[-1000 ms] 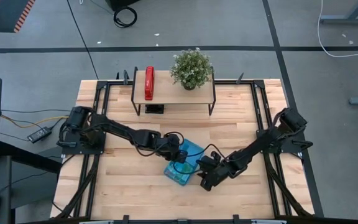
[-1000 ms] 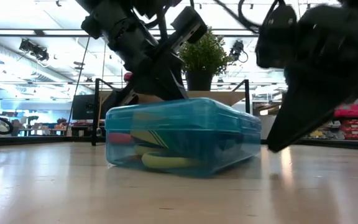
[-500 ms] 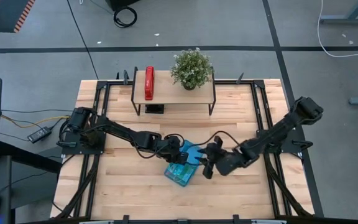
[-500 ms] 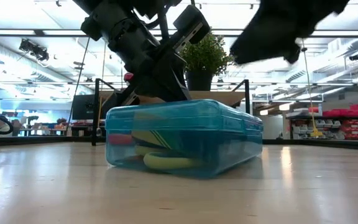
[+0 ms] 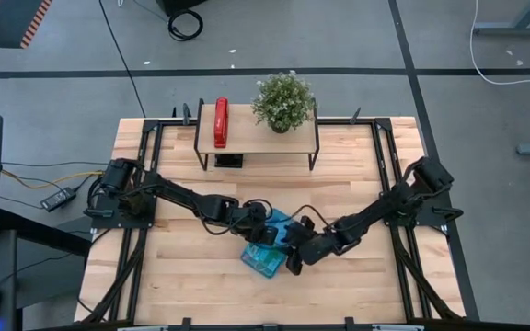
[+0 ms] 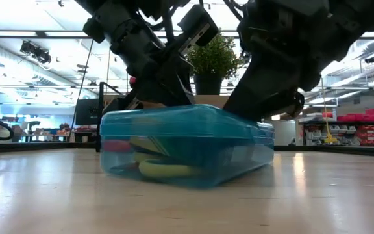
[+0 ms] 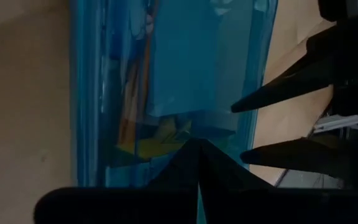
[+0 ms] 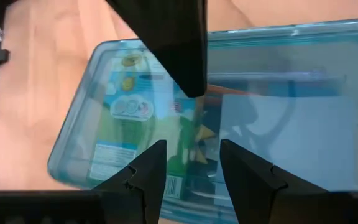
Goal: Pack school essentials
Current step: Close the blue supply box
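The translucent blue hinged case (image 5: 263,254) (image 6: 187,146) lies shut, flat on the wooden table. Through its lid I see the green-blue printed packet (image 8: 129,124), the yellow scissor handles (image 6: 161,170) and the lavender pad (image 8: 278,130). My left gripper (image 5: 263,222) (image 7: 197,148) is shut and stands on top of the lid. My right gripper (image 5: 293,256) (image 8: 191,165) is open and comes down at the case's right side, its two fingers (image 7: 278,93) spread beside the left gripper. My left gripper presses its shut fingertips (image 7: 194,155) down on the lid's top (image 7: 185,127), slanting down from the table's left; the case lies flat under it. My right gripper's open fingertips (image 6: 242,107) meet the lid's top edge (image 6: 255,123) on the right side, slanting down from the right.
A raised shelf (image 5: 256,138) at the table's far side carries the red stapler (image 5: 220,122) and a potted plant (image 5: 283,101). Bare wood lies on the near side and on the left of the case. Metal frame rails (image 5: 386,165) run along both sides of the table.
My right gripper rose from the near right of the case, swung toward the far side, then came back down onto the case's right side. The case has slid a little toward the table's left. My left gripper has stayed on the lid.
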Controlling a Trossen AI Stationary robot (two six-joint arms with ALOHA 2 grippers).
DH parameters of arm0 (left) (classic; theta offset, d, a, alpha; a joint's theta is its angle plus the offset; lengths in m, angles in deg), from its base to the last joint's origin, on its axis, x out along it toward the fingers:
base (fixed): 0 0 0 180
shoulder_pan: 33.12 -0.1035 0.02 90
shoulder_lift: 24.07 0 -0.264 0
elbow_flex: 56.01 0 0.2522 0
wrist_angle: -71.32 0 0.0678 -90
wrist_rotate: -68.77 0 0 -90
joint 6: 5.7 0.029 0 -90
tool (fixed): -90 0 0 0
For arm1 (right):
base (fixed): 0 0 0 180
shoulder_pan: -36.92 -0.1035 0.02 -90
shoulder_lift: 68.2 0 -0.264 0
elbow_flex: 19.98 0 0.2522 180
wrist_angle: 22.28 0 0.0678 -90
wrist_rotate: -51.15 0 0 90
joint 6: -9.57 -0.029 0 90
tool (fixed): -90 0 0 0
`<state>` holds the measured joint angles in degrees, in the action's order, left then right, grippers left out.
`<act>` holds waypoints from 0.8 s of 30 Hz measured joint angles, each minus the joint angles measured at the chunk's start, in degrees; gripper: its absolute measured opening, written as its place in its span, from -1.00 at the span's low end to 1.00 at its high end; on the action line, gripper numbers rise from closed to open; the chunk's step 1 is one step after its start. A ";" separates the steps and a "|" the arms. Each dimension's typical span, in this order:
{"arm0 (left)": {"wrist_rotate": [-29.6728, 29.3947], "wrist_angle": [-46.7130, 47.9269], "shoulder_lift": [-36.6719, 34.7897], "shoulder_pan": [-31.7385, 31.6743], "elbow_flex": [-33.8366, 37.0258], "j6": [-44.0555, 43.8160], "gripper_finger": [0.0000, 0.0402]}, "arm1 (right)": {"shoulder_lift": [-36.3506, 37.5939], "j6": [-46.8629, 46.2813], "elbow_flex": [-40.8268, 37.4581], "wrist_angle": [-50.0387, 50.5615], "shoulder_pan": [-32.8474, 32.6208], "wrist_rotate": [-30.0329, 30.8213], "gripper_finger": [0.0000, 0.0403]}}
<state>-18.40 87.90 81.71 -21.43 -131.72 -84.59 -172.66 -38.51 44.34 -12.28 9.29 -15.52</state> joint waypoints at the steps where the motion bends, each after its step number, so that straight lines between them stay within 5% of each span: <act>1: 0.39 -0.15 -0.04 -0.21 0.00 0.02 -0.95 | -0.15 -0.21 0.03 -0.14 -0.34 0.05 -0.20; 15: 5.66 -0.45 -0.63 -1.99 -4.12 7.02 -0.94 | 15.30 4.95 -1.10 11.55 0.44 5.38 -0.20; 24: 5.58 21.74 -3.66 -2.46 -14.61 17.26 -0.94 | 22.09 6.75 -0.97 29.64 1.41 11.44 -0.20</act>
<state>-12.82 109.65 78.05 -23.89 -146.33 -67.33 -150.57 -31.76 43.36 17.37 10.70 -4.08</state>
